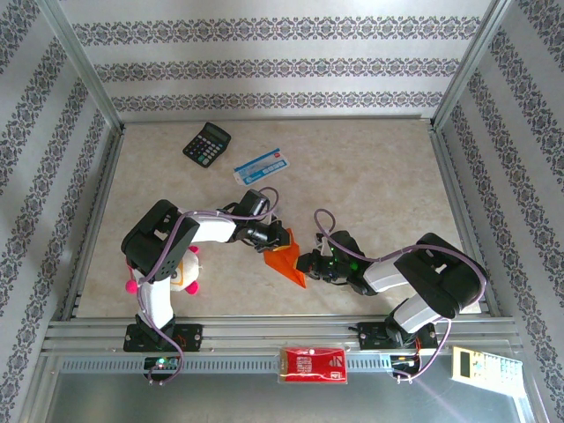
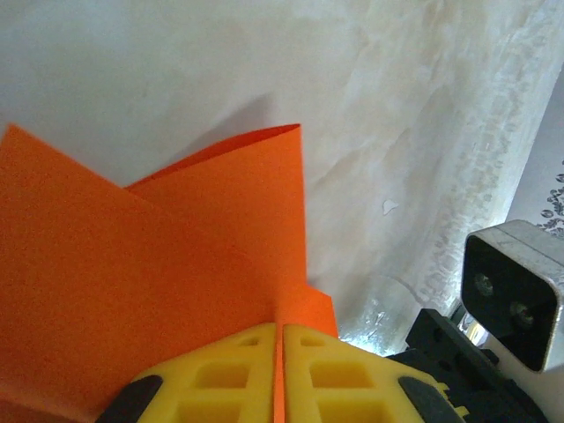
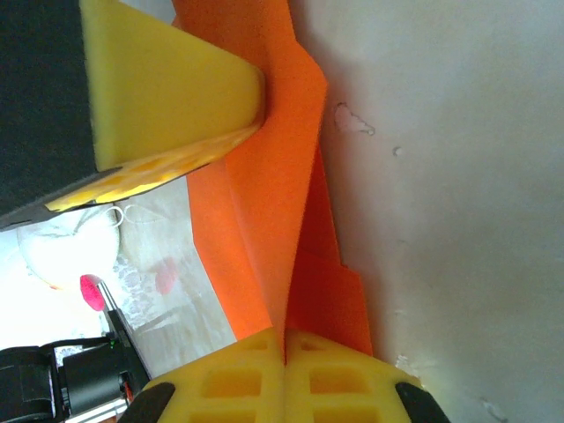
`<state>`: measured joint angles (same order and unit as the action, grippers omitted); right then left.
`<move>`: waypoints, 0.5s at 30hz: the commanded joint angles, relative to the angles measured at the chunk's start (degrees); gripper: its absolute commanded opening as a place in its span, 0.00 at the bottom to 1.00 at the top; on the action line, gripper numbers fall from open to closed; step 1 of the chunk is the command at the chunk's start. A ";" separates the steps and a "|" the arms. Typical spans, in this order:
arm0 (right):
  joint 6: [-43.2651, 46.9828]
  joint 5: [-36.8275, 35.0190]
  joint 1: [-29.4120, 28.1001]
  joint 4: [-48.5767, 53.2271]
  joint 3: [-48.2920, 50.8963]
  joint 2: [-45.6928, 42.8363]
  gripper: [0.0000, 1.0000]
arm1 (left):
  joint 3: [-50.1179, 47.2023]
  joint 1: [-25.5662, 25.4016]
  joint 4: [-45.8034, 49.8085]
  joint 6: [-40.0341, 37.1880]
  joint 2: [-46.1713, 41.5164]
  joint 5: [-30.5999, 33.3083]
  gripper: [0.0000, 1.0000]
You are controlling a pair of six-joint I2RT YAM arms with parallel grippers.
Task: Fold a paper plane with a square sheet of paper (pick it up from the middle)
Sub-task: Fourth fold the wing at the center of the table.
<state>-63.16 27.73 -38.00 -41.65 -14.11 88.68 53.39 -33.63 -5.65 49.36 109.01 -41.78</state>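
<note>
The paper (image 1: pixel 286 260) sits just below the middle of the top view, right at the table (image 1: pixel 379 176) top and spanned between the two arms. The left gripper (image 2: pixel 280 379) is clamped on one edge, its yellow fingers (image 2: pixel 220 383) pressed together with the sheet rising out from between them. The right gripper (image 3: pixel 284 383) pinches the opposite end the same way, right on a crease that climbs toward the top of its wrist view. Gripping both ends probably serves to hold the thin sheet taut and its layers lined up, so a fold can be set cleanly at the table top. The paper is doubled into flaps, not yet a dart. The calculator (image 1: pixel 206 144) lies well apart at upper left, out of the way
</note>
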 commanded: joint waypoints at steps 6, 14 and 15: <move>0.14 -4.26 0.56 3.06 1.13 2.38 0.02 | -1.84 0.71 1.96 -2.42 1.09 1.51 0.12; 0.04 -3.67 0.58 3.40 1.15 1.66 0.05 | -1.92 1.15 2.81 -3.66 2.03 2.13 0.12; 0.10 -3.61 0.56 3.71 1.13 1.22 0.06 | -2.02 1.26 2.94 -3.91 2.29 2.14 0.11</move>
<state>-63.31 27.81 -37.98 -41.82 -14.11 88.77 52.93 -33.36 -5.65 47.75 109.10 -41.87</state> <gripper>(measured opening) 0.056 0.115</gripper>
